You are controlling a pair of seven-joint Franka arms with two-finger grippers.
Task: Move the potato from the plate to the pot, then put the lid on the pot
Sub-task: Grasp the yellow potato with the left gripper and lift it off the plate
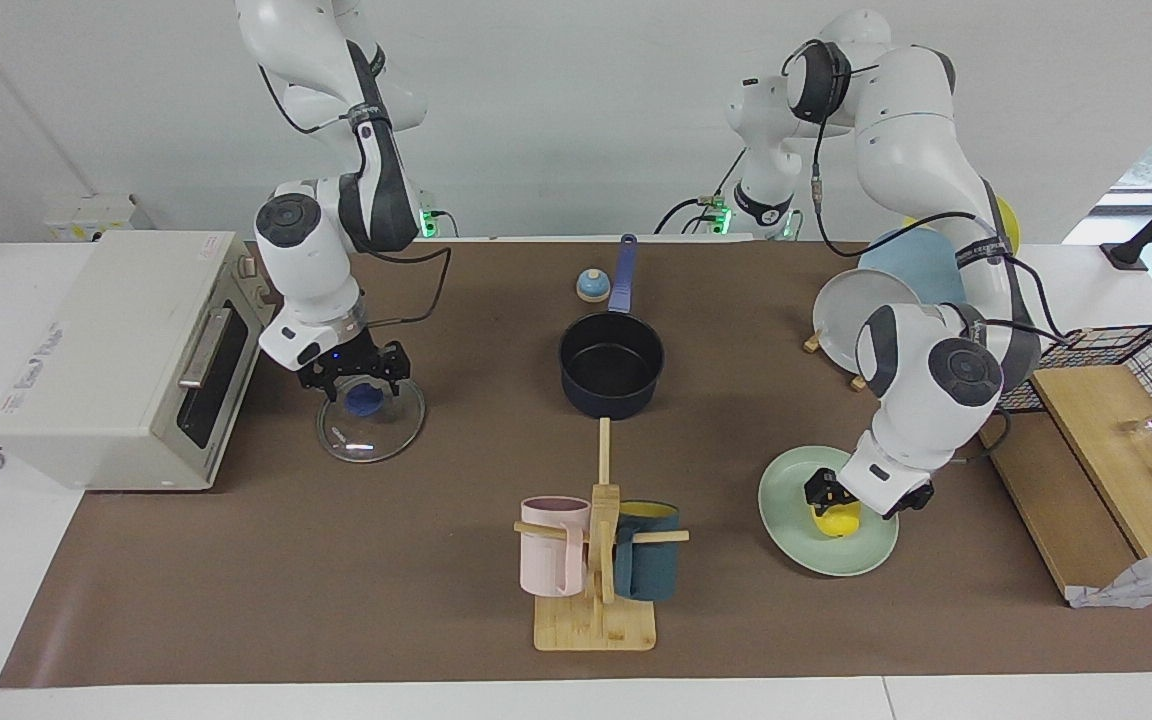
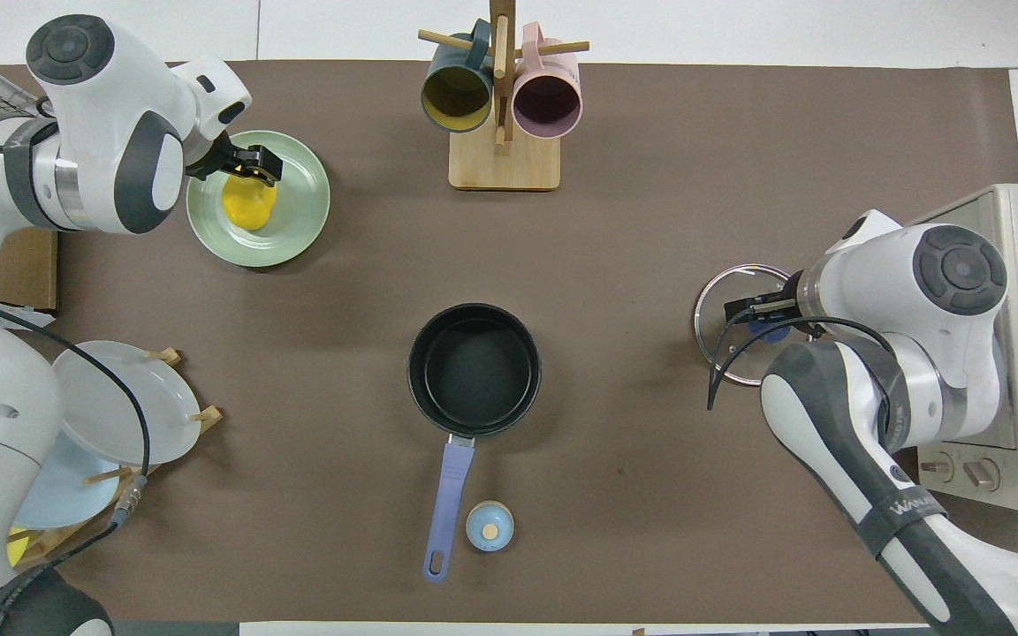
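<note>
The yellow potato lies on the mint-green plate toward the left arm's end of the table. My left gripper is down on the potato, open, its fingers either side of the potato's top. The dark navy pot stands mid-table, empty, its blue handle pointing toward the robots. The glass lid lies flat in front of the oven. My right gripper hangs open just above the lid's blue knob.
A white toaster oven stands at the right arm's end. A wooden mug rack holds a pink and a teal mug. A small blue bell-like dome sits beside the pot handle. A plate rack and wire basket stand near the left arm.
</note>
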